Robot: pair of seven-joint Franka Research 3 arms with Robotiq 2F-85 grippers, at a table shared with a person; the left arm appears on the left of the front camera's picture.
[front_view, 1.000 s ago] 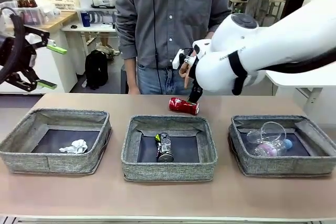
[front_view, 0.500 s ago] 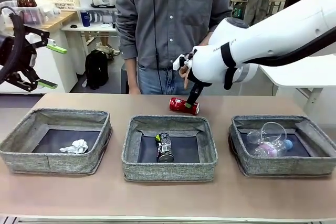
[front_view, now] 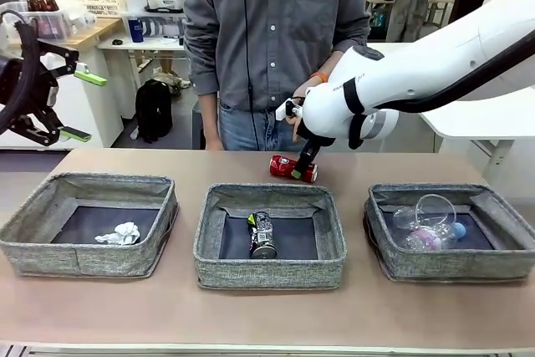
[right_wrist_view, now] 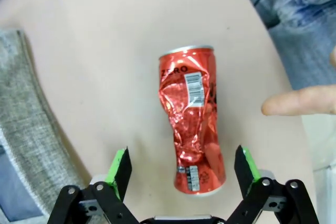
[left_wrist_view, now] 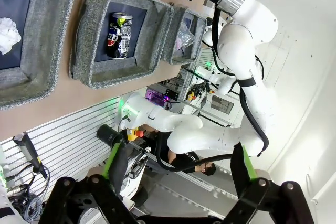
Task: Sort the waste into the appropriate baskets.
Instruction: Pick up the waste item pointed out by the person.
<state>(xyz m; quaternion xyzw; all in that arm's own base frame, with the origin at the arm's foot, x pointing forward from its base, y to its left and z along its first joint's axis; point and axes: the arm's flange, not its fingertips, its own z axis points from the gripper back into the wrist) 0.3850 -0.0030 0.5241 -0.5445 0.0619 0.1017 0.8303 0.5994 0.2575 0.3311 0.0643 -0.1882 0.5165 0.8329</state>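
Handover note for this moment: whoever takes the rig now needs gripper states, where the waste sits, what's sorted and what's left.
Right gripper: open, straddling the red crushed can lying on the table behind the middle basket, not gripped.
Left gripper: open, raised at the table's left, holding nothing.
Sorted: crumpled white paper in the left basket; dark crushed can in the middle basket; clear cup and bottle in the right basket.
Left: grasp the red can, likely for the middle basket.

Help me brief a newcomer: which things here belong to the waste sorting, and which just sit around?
Belong to the job:
red crushed can
dark crushed can
crumpled white paper
clear plastic cup
plastic bottle
three grey baskets
right pincer, open

Just around:
black backpack
blue cup
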